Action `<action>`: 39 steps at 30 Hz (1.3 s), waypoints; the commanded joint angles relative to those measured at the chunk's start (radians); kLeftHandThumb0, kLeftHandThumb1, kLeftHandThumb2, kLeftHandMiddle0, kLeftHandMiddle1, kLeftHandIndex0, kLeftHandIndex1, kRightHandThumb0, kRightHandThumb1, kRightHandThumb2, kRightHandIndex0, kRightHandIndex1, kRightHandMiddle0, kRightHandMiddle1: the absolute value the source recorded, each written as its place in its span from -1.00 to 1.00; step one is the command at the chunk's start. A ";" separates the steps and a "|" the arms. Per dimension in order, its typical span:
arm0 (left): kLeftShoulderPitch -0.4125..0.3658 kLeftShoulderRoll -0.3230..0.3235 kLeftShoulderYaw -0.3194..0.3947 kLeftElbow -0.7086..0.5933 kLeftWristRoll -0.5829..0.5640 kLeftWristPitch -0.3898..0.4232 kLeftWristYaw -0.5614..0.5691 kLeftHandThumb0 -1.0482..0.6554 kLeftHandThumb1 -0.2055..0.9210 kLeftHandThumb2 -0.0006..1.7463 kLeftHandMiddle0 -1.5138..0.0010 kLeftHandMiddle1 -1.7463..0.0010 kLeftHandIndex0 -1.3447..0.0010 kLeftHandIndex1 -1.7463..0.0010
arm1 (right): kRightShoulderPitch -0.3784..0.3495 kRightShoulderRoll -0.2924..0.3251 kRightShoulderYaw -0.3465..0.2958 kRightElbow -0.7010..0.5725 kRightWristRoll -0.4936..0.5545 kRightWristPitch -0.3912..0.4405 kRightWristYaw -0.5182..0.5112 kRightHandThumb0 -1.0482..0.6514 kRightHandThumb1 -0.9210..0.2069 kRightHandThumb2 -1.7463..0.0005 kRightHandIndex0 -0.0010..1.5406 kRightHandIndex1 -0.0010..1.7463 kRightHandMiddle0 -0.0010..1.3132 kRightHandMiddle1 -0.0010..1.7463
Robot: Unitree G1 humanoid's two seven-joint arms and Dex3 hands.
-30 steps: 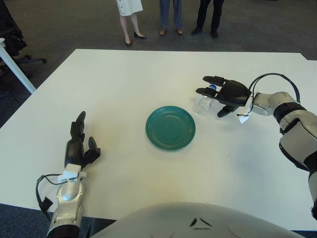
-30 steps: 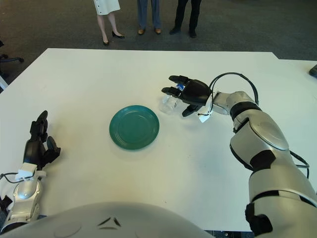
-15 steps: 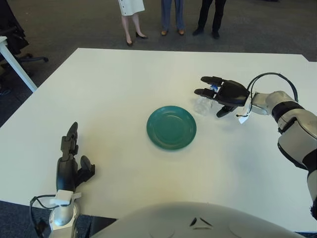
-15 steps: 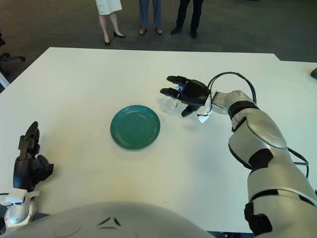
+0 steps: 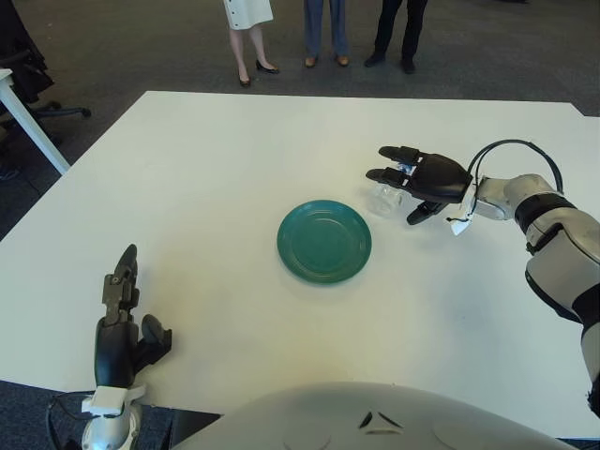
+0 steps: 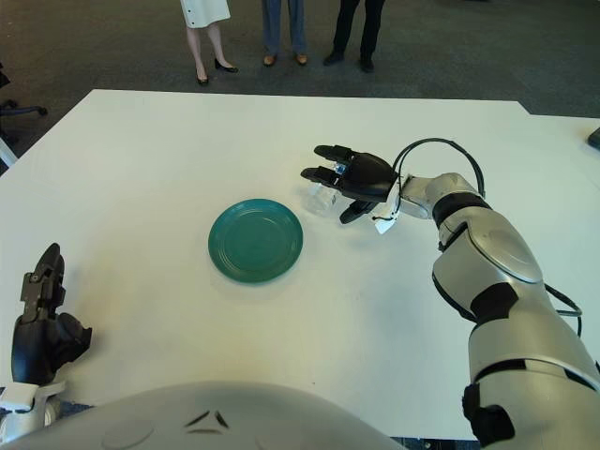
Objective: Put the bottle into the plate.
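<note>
Currently right hand (image 5: pixel 419 178) open over clear bottle (image 5: pixel 384 198), at 2 o'clock off green plate (image 5: pixel 324 241); left hand (image 5: pixel 120 328) loosely spread near table (image 5: pixel 216 169) edge.

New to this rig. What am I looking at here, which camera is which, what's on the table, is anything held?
This is a humanoid robot with two arms and three-finger hands. Both pictures come from a stereo camera on its head, looking down at a white table. A green plate lies mid-table. Just right of it lies a small clear bottle with a blue cap, and the right hand is open over it; the grip has not closed. The left hand shows at the table's near left edge, holding nothing.
</note>
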 commanded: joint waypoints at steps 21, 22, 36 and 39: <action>0.169 -0.070 -0.030 -0.065 -0.017 0.002 -0.051 -0.92 1.00 0.14 0.75 0.99 1.00 0.44 | 0.039 -0.021 0.021 -0.027 -0.020 -0.013 0.013 -0.98 -1.00 0.47 -0.82 -0.98 -1.00 -0.65; 0.181 -0.072 -0.031 -0.073 -0.018 -0.006 -0.054 -0.92 1.00 0.14 0.75 0.99 1.00 0.43 | 0.043 -0.022 0.025 -0.031 -0.023 -0.016 0.005 -0.99 -1.00 0.47 -0.81 -0.98 -1.00 -0.65; 0.310 -0.076 -0.056 -0.095 -0.076 -0.127 -0.147 -0.97 1.00 0.11 0.71 0.98 1.00 0.36 | 0.110 -0.020 0.015 -0.055 0.025 -0.098 0.083 -1.00 -1.00 0.41 -0.81 -0.99 -1.00 -0.68; 0.328 -0.076 -0.059 -0.087 -0.086 -0.143 -0.162 -0.98 1.00 0.11 0.70 0.99 1.00 0.34 | 0.121 -0.024 0.012 -0.059 0.040 -0.117 0.108 -1.00 -1.00 0.41 -0.81 -0.99 -1.00 -0.68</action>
